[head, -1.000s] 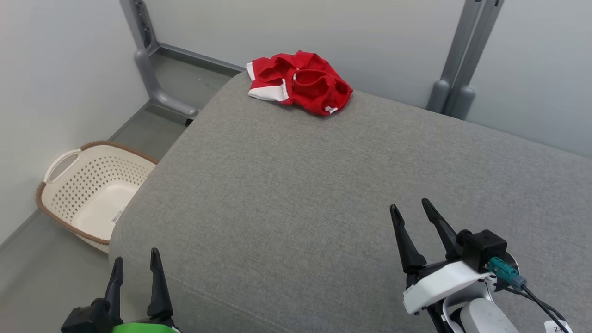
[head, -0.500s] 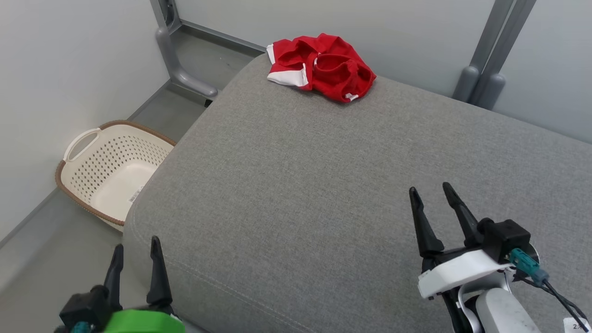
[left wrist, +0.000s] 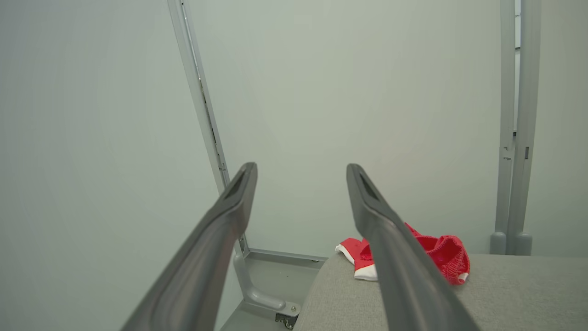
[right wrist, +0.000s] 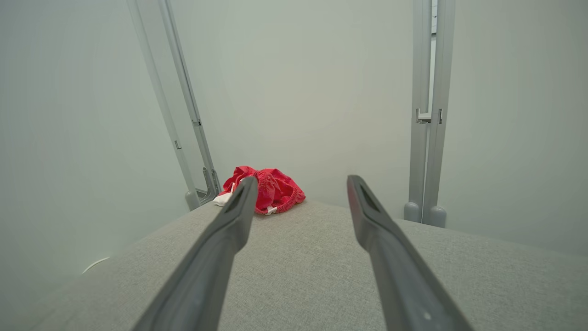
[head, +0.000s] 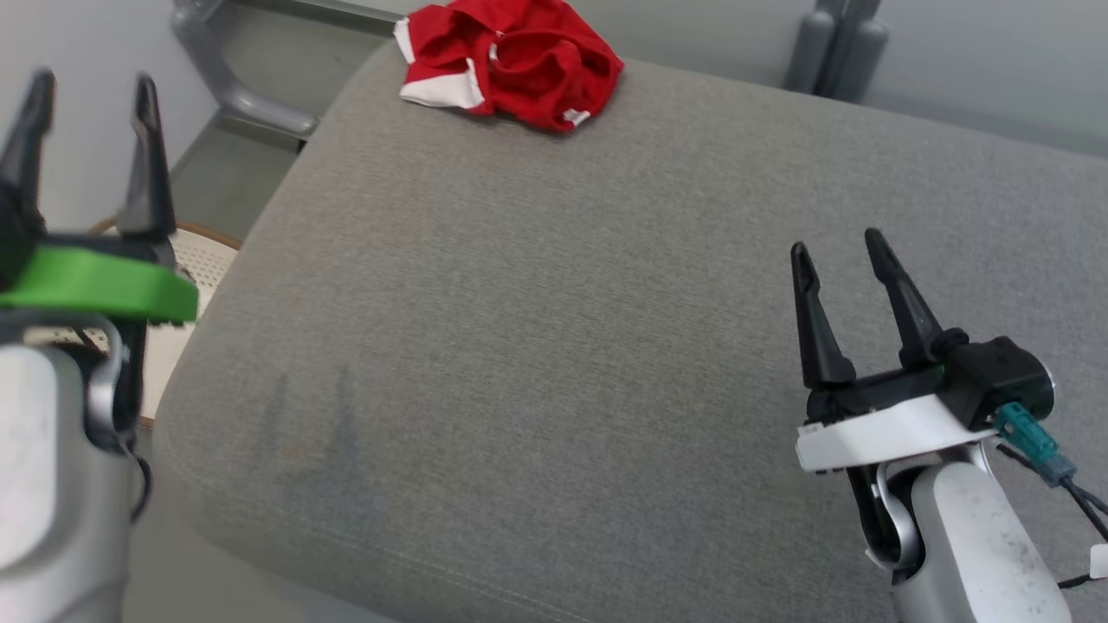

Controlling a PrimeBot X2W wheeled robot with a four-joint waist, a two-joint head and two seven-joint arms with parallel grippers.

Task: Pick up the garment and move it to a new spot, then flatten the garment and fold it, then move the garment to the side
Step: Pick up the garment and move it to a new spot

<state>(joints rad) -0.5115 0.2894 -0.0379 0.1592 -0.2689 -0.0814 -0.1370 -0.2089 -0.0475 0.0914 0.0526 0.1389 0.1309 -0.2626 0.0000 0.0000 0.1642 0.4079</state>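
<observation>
Two grippers are raised with nothing in them. The left gripper [head: 91, 82] stands at the left edge of the head view, beyond the left side of the grey upholstered seat [head: 537, 329] and in front of a cream perforated laundry basket [head: 208, 264] with a brown rim. Its jaws are apart, and a bright green band [head: 95, 281] wraps its wrist. The right gripper [head: 836, 244] hangs over the near right part of the seat, jaws likewise apart, with a teal connector [head: 1026, 437] plugged in at its side and a dark cable running off toward a small white tag [head: 1099, 561] whose print cannot be read.

The red garment [head: 519, 61] lies crumpled in a heap on the seat's far left corner, close to the edge and well apart from both grippers. It has white trim panels, a gathered waistband, and a tiny white label [head: 574, 115] at its near hem, too small to read.

In the left wrist view the garment [left wrist: 441, 253] shows partly behind the right-hand finger of the left gripper [left wrist: 301, 168]. In the right wrist view it [right wrist: 275, 188] sits just past the left-hand fingertip of the right gripper [right wrist: 302, 179]. Grey metal posts [right wrist: 429, 115] stand against the pale wall [right wrist: 298, 82] behind the seat.
</observation>
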